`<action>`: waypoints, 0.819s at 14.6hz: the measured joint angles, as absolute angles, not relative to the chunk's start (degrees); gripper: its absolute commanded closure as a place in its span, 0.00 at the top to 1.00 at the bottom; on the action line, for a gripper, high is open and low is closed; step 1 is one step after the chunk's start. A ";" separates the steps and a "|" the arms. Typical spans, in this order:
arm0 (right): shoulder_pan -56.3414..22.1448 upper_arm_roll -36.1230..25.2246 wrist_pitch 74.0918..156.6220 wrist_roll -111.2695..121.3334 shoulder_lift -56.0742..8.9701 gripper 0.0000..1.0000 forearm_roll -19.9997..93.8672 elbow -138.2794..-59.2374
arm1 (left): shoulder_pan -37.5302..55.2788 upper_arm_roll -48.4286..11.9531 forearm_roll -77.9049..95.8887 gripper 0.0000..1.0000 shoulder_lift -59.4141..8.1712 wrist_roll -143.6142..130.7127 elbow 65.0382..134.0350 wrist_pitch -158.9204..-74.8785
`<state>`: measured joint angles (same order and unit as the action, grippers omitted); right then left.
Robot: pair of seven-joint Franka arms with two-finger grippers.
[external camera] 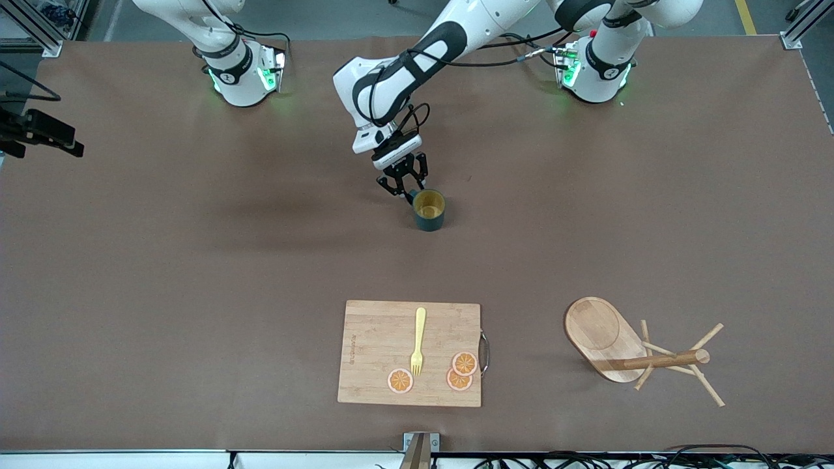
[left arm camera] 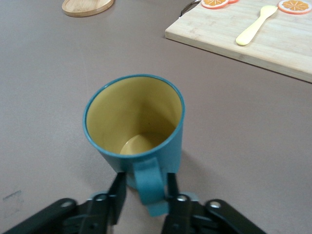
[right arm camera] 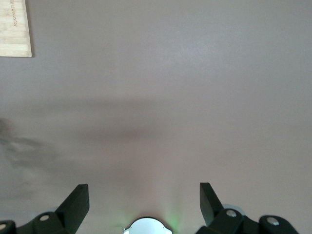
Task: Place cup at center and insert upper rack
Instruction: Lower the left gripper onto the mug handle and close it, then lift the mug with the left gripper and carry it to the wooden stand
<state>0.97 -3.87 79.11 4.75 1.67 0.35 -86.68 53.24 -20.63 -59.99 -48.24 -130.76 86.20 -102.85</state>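
Observation:
The dark teal cup (external camera: 429, 210) with its yellow-ochre inside stands upright on the table near the middle; it also shows in the left wrist view (left arm camera: 134, 126). My left gripper (external camera: 402, 187) is low beside it, fingers straddling the loop handle (left arm camera: 148, 187) with a small gap on one side, closing. The wooden mug tree (external camera: 651, 359) lies on its side near the front camera toward the left arm's end, its oval base (external camera: 603, 335) tipped up. My right gripper (right arm camera: 144, 202) is open and empty, held high over bare table; it shows at the left edge of the front view.
A rectangular bamboo cutting board (external camera: 410, 352) lies nearer the front camera than the cup, carrying a yellow fork (external camera: 418, 342) and three orange slices (external camera: 464, 363). My black right gripper (external camera: 39, 133) sticks in at the right arm's end.

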 measured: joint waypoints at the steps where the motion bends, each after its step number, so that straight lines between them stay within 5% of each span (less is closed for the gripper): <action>1: 0.97 -3.87 79.11 4.75 2.74 1.00 0.37 -87.33 | 53.24 -20.63 -59.99 0.12 -48.24 -130.81 86.14 -102.86; 4: 0.97 -3.87 79.22 4.75 4.20 1.00 0.39 -88.54 | 53.24 -20.64 -59.99 0.01 -48.25 -130.86 85.88 -102.89; 12: 0.97 -3.86 79.85 4.75 4.22 1.00 0.42 -89.19 | 47.35 -20.68 -48.14 0.01 -41.20 -120.72 78.90 -102.87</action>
